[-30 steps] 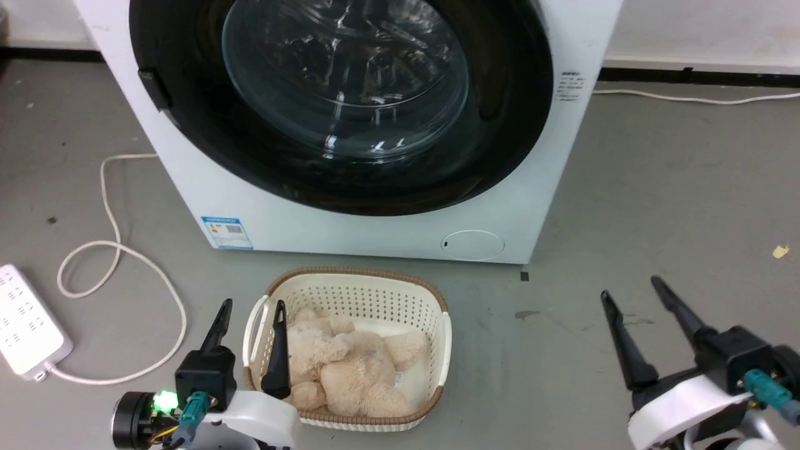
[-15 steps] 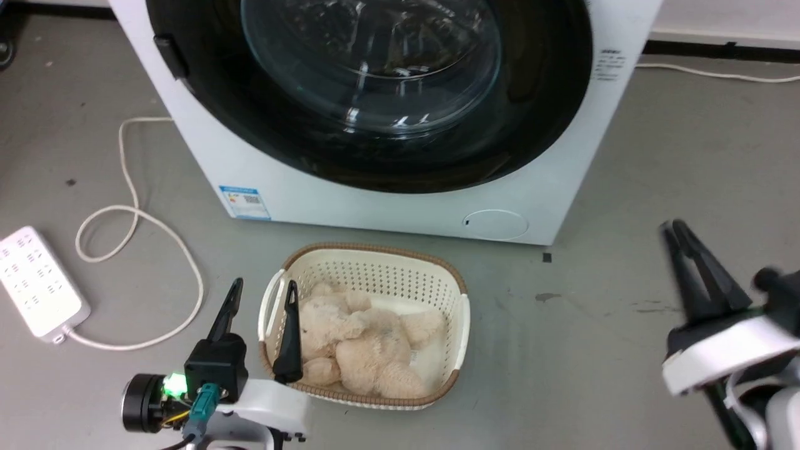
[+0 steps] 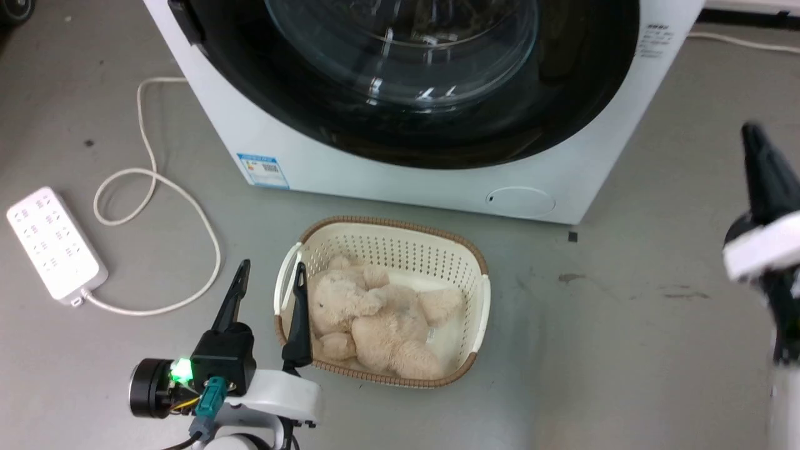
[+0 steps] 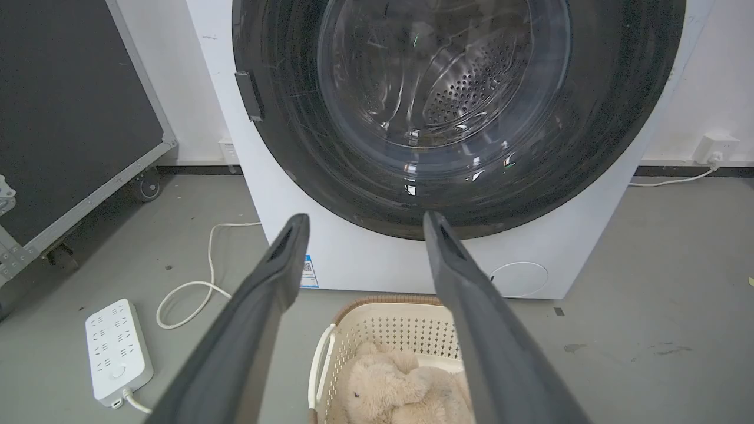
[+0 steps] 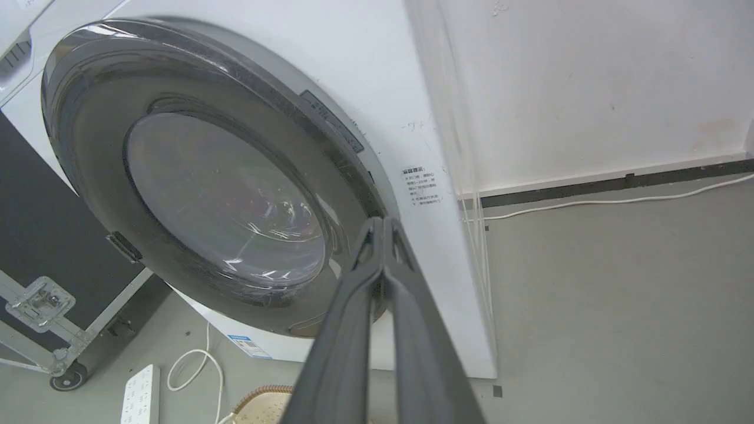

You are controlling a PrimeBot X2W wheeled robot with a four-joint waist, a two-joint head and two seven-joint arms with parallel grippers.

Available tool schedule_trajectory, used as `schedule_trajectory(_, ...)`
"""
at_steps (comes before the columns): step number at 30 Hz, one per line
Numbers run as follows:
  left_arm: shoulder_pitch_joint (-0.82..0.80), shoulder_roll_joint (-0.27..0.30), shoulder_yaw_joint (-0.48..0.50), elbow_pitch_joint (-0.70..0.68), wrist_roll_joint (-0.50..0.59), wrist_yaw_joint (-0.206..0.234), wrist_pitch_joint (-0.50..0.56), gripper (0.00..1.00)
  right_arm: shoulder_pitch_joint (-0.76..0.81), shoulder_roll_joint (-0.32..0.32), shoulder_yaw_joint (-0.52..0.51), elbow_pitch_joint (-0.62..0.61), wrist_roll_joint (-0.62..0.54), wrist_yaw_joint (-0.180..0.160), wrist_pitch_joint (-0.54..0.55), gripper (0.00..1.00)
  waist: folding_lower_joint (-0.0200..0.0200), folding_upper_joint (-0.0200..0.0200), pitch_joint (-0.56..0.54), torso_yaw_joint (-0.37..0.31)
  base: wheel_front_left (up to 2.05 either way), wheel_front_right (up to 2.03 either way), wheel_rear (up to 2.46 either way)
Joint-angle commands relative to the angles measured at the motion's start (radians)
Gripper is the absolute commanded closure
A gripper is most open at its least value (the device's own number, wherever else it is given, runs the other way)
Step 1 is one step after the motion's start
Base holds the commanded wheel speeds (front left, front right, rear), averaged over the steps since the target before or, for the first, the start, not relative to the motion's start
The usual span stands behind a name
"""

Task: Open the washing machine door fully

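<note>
Low at the robot's left, the left gripper [image 3: 272, 267] hangs with fingers apart by a basket [image 3: 387, 223]. Ahead, the washing machine door [image 3: 562, 106] sits closed against the white front [image 3: 350, 169]. At right, the right gripper [image 5: 383, 222], fingers pressed together, points toward the door's right rim and is likely the nearer arm. Its wrist view shows that rim from the side, the left wrist view a dark tab [image 4: 248, 95] on the door's left edge.

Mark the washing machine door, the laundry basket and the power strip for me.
washing machine door [image 4: 447, 82], left wrist view, glass centre.
laundry basket [image 3: 387, 220], head view, far rim.
power strip [image 3: 55, 242], head view, top face.
</note>
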Motion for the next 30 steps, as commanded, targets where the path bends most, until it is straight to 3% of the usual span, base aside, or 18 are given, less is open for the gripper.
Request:
schedule_trajectory(1, -0.024, 0.001, -0.008, -0.006, -0.004, 0.011, -0.014, 0.0, -0.066, 0.022, -0.031, 0.02, 0.044, 0.0, 0.032, 1.0, -0.0002, 0.0, 0.018, 0.009, 0.0, 0.0, 0.0)
schedule_trajectory(2, -0.034, 0.001, -0.014, -0.01, -0.004, 0.016, -0.02, 0.0, -0.146, 0.042, -0.079, 0.063, 0.084, 0.0, 0.09, 1.0, -0.0002, 0.0, 0.039, 0.017, 0.0, 0.0, 0.0)
schedule_trajectory(10, -0.063, 0.001, -0.032, -0.017, -0.009, 0.033, -0.037, 0.0, -0.355, 0.061, -0.203, 0.215, 0.13, -0.001, 0.257, 1.0, -0.0002, 0.0, 0.094, 0.041, 0.0, 0.0, 0.0)
schedule_trajectory(18, -0.088, 0.002, -0.05, -0.025, -0.008, 0.046, -0.054, 0.0, -0.535, 0.051, -0.321, 0.346, 0.092, -0.001, 0.44, 1.0, -0.0002, 0.0, 0.142, 0.073, 0.0, 0.0, 0.0)
schedule_trajectory(30, -0.121, 0.002, -0.092, -0.041, -0.015, 0.074, -0.079, 0.0, -0.777, 0.062, -0.48, 0.441, 0.049, -0.001, 0.61, 1.0, -0.0002, 0.0, 0.213, 0.125, 0.0, 0.0, 0.0)
